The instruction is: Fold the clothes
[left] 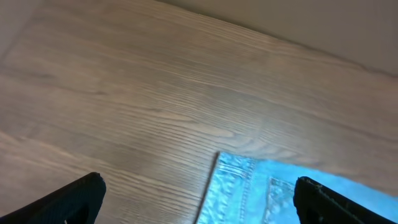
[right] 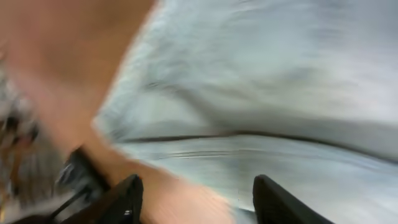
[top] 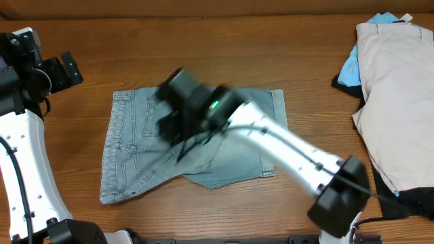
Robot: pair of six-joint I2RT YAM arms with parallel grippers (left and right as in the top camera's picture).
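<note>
The light-blue denim shorts [top: 135, 156] lie partly folded in the middle of the table. My right gripper [top: 173, 112] hovers over their middle, blurred by motion. In the right wrist view its fingers [right: 196, 202] are open and empty above the denim [right: 267, 93] and bare wood. My left gripper [top: 64, 68] is at the far left, off the shorts. In the left wrist view it [left: 199, 199] is open and empty, with a corner of the shorts [left: 261, 193] between the fingertips.
A pile of other garments sits at the right edge: a beige one [top: 400, 88] on top, bright blue [top: 349, 68] and black [top: 407, 200] showing beneath. The wooden table [top: 224, 47] extends around the shorts.
</note>
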